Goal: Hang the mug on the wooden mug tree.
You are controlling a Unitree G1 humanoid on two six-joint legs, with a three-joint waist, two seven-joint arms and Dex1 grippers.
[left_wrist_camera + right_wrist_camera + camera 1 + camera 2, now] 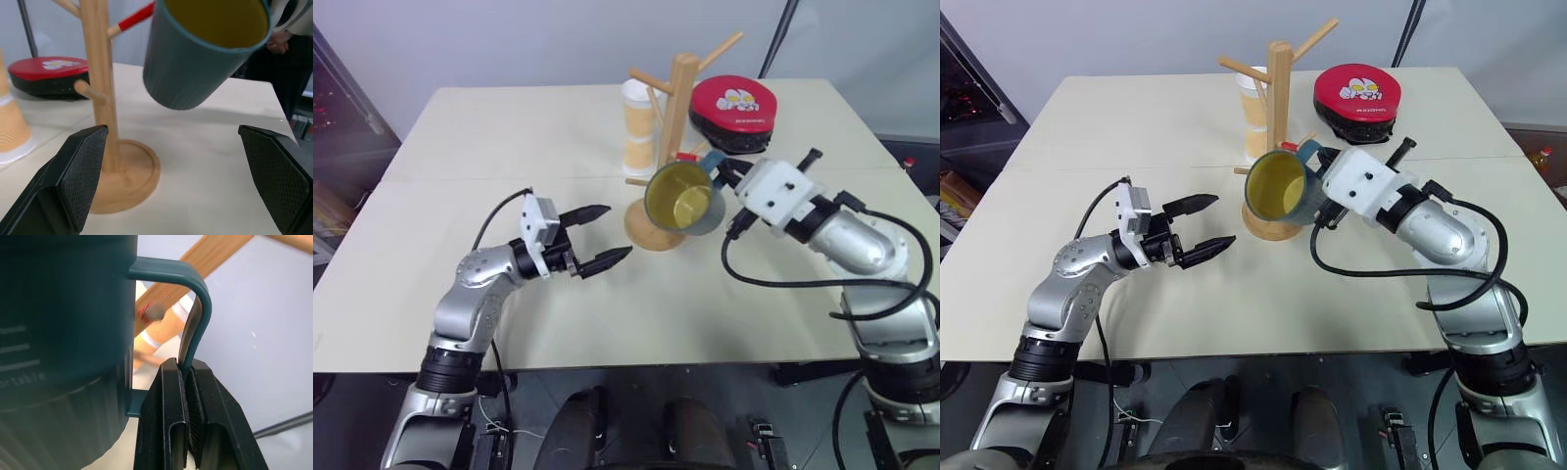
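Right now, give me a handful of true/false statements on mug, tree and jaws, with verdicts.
1. The right gripper has its jaws shut on the loop handle of the teal-blue ceramic mug with the yellow inside. True.
2. The mug already hangs on a peg of the light wooden mug tree with the round disc base. False: it is held in the air in front of the tree, tilted, mouth toward the camera.
3. The left gripper has its jaws open and holds nothing. True.
4. The tall white-and-tan paper cup lies on its side. False: it stands upright behind the tree.
5. The red-and-black round case sits on the cream table. True.
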